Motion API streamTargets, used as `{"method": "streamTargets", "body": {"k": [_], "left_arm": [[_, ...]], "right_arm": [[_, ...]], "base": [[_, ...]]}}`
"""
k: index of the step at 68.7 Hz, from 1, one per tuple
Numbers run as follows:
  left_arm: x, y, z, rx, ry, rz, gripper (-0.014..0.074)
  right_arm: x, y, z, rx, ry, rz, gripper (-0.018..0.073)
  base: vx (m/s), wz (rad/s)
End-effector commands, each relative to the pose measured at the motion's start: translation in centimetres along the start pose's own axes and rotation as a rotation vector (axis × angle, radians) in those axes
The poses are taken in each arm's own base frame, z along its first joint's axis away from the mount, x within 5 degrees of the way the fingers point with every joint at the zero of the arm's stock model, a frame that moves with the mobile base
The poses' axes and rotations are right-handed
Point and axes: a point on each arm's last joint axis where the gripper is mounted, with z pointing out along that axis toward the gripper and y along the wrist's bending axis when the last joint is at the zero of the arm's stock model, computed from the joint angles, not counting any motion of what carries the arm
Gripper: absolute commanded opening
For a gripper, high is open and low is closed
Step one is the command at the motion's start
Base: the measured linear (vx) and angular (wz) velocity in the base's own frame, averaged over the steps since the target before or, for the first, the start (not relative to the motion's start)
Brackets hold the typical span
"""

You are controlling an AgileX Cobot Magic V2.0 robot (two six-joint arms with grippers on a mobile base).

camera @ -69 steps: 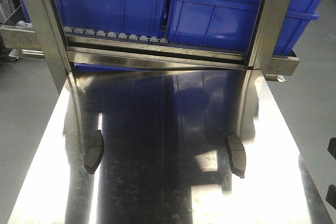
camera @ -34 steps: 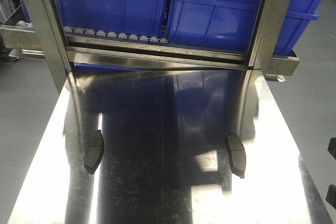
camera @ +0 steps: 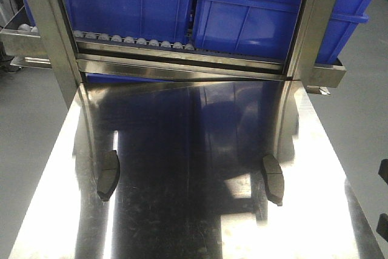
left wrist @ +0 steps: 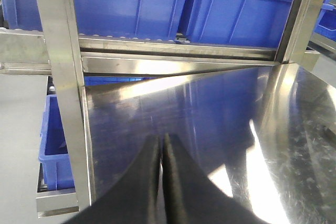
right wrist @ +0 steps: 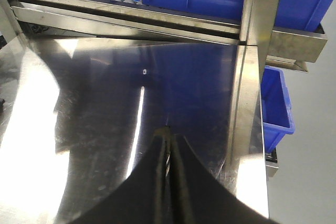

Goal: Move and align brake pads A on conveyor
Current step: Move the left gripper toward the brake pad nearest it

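At the far left, a steel upright [camera: 48, 28] rises from the back corner of the shiny steel counter [camera: 188, 222]. One brake pad [camera: 107, 176] lies on the counter near its left side. It is dark and slightly curved, with a groove across its middle. The left hand [left wrist: 162, 142] shows only in its wrist view, with its two black fingers pressed together and nothing between them. It is over the steel close to the counter's left edge, and a small blue bin [left wrist: 52, 145] sits lower, beyond that edge. Behind the counter, large blue bins [camera: 127, 10] rest on a row of white rollers [camera: 130, 42]. The second brake pad [camera: 273, 179] lies near the right side, well apart from the first and about level with it. The right hand [right wrist: 168, 132] is also closed tight on nothing, over the steel left of the right upright [right wrist: 252, 51].
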Motion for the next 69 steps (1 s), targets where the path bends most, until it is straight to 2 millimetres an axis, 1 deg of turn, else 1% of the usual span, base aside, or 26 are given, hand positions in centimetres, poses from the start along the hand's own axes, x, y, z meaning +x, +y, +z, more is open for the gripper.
{"method": "streamTargets", "body": {"k": [1,5,9,17,18,23,29,36,44,51,56,65,66,67,69], "left_arm": [[-1.4,-0.3,-0.2,0.031,-0.09,0.006,0.0031],[-1.4,-0.3,-0.2,0.031,-0.09,0.006,0.0081],[-1.4,-0.3,-0.2,0.031,-0.09,0.006,0.0167],[-1.4,-0.3,-0.2,0.031,-0.09,0.006,0.0418],[-1.4,-0.3,-0.2,0.031,-0.09,0.006,0.0463],[-1.4,-0.3,-0.2,0.031,-0.09,0.006,0.0622],[-1.4,-0.4,-0.2,0.036,-0.09,-0.007,0.0735],[-1.3,-0.5,-0.1,0.044,-0.079,-0.029,0.0726],[-1.9,-0.6,1.0,0.027,-0.003,-0.033,0.0688],[-3.0,-0.9,2.9,-0.002,0.115,-0.029,0.0652],[-3.9,-1.2,5.0,-0.022,0.222,-0.031,0.064],[-5.4,-1.8,8.3,-0.036,0.351,-0.041,0.0638],[-5.4,-1.9,8.5,-0.039,0.363,-0.04,0.0638],[-5.4,-1.9,9.3,-0.046,0.396,-0.039,0.0636],[-5.5,-2.0,10.0,-0.054,0.429,-0.038,0.0633]], "right_arm": [[-1.4,0.1,-0.3,-0.005,-0.091,-0.016,-0.0008],[-1.4,0.1,-0.3,-0.005,-0.091,-0.016,-0.0008],[-1.4,0.1,-0.3,-0.005,-0.091,-0.016,-0.0008],[-1.4,0.1,-0.3,-0.005,-0.091,-0.016,-0.0008],[-1.4,0.1,-0.3,-0.005,-0.091,-0.016,-0.0008],[-1.4,0.1,-0.3,-0.005,-0.091,-0.016,-0.0008],[-1.4,0.1,-0.3,-0.005,-0.091,-0.016,-0.0008],[-1.4,0.1,-0.3,-0.005,-0.091,-0.016,-0.0008],[-1.4,0.1,-0.3,-0.005,-0.091,-0.016,-0.0008],[-1.4,0.1,-0.3,-0.005,-0.091,-0.016,-0.0008],[-1.4,0.1,-0.3,-0.005,-0.091,-0.016,-0.0008],[-1.4,0.1,-0.3,-0.005,-0.091,-0.016,-0.0008],[-1.4,0.1,-0.3,-0.005,-0.091,-0.016,-0.0008],[-1.4,0.1,-0.3,-0.005,-0.091,-0.016,-0.0008],[-1.4,0.1,-0.3,-0.005,-0.091,-0.016,-0.0008]], "base": [[0.0,0.0],[0.0,0.0],[0.0,0.0],[0.0,0.0],[0.0,0.0],[0.0,0.0],[0.0,0.0],[0.0,0.0],[0.0,0.0],[0.0,0.0],[0.0,0.0],[0.0,0.0],[0.0,0.0],[0.0,0.0],[0.0,0.0]]}}
